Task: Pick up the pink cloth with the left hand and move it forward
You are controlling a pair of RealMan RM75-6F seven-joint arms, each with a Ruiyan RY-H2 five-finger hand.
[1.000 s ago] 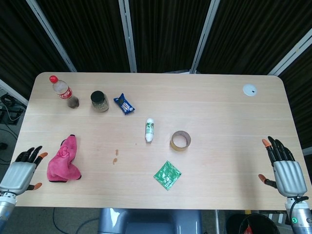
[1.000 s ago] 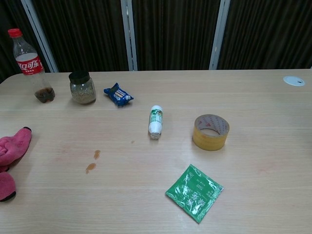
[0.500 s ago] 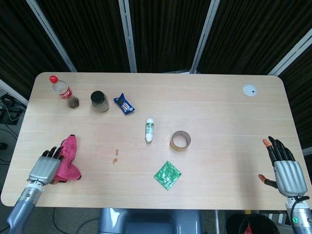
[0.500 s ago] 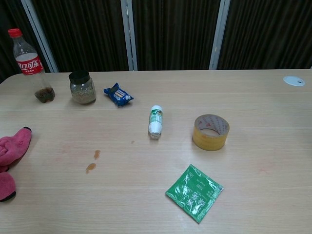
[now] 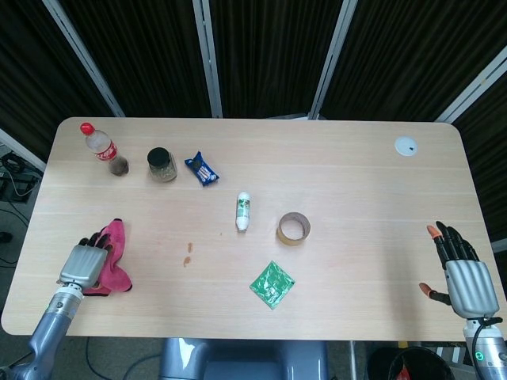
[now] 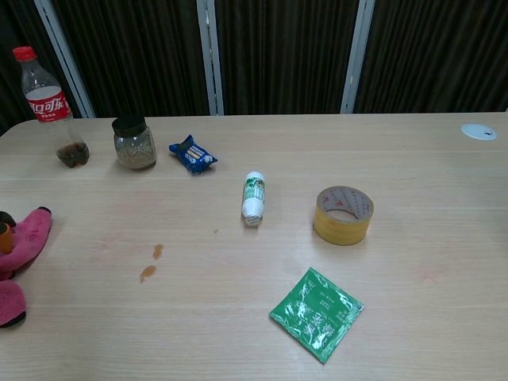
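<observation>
The pink cloth [image 5: 113, 255] lies crumpled near the table's left front edge; the chest view shows it at the far left [image 6: 24, 242]. My left hand [image 5: 85, 264] is over the cloth's left part, fingers half closed and pointing away from me, and covers much of it. Whether the fingers grip the fabric cannot be told. A dark fingertip [image 6: 4, 219] shows at the left edge of the chest view. My right hand [image 5: 462, 274] hovers off the table's right front corner, fingers apart, holding nothing.
A cola bottle [image 5: 100, 146], a jar [image 5: 162, 165] and a blue snack packet [image 5: 202, 169] stand at the back left. A small white bottle [image 5: 243, 211], a tape roll [image 5: 293, 228] and a green sachet [image 5: 272, 284] lie mid-table. A white disc [image 5: 405, 146] sits at the back right.
My left hand has moved right from beside the table's left edge onto the pink cloth. The cloth and the right hand have stayed where they were.
</observation>
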